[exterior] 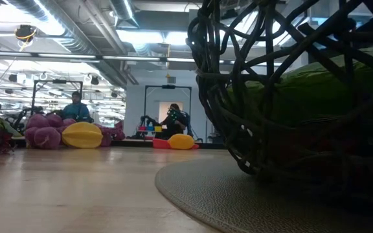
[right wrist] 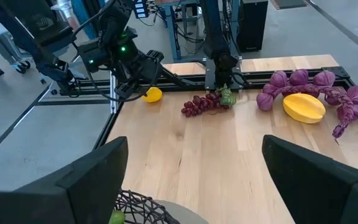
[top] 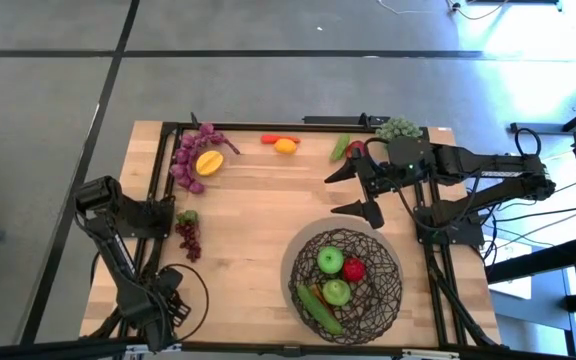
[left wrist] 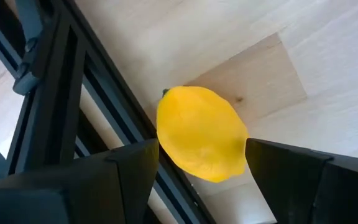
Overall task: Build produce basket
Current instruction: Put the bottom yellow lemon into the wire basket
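Pale wooden surface w/ black frame rails, grey floor around; low view shows a lab room behind w/ people seated far off.

Left claw down at near-left corner, fingers spread wide either side of a smooth yellow lemon. Straddling it, not pinching yet; no clear gap visible either side. Lemon sits against the rail, prob. why approach is from above. Right claw hovers mid-right, just beyond the basket, fingers fully apart, nothing in them; likely waiting.

Large round dark woven-wire basket at near-right, on a pale round mat. Inside: two green apples, a red piece, a long green cucumber. So basket partly filled. Still out on surface: purple bulb cluster w/ yellow oval fruit at far-left, small dark-red grapes left, red chili + orange-yellow piece far centre, green grapes far-right.

Views: lemon hidden in high view under left arm; only left wrist view shows it close, right wrist view shows it far off beside left arm. Low view gives basket weave close up, no claws.
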Controlling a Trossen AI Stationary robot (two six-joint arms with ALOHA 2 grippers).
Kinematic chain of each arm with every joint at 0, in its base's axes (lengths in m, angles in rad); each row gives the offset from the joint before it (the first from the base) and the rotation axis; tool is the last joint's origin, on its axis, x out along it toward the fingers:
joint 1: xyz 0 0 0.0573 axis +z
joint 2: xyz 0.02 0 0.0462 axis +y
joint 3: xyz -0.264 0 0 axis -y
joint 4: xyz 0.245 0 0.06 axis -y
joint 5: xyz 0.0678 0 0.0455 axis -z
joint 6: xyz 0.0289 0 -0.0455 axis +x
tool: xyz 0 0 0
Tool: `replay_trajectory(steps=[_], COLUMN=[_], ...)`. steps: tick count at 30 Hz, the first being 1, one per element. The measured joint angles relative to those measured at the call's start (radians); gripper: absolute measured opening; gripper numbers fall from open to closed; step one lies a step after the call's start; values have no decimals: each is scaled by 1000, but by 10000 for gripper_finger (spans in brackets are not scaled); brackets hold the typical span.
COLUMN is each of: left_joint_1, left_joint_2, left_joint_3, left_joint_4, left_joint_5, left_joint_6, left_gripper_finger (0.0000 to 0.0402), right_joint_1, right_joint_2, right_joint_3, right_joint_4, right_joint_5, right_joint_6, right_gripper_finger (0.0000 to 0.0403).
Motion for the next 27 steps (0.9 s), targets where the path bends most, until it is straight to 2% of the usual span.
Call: replay_trajectory(steps=[8,19,27], left_joint_1=[3,-3,9], left_joint_2=[2,23,57], left_joint_3=[0,0,0], left_joint_4=[28,23,29], left_joint_5=[-2,-16,27], left_joint_6=[91,100,108], left_gripper_finger=[234,234,234], right_joint_1=[0,0,0], right_joint_2=[0,0,0], right_joint_3=[0,0,0], right_joint_4=[3,2,3], right_joint_5=[0,0,0], right_joint_6=[-4,-6,-3], right_gripper_finger=[365,365,365])
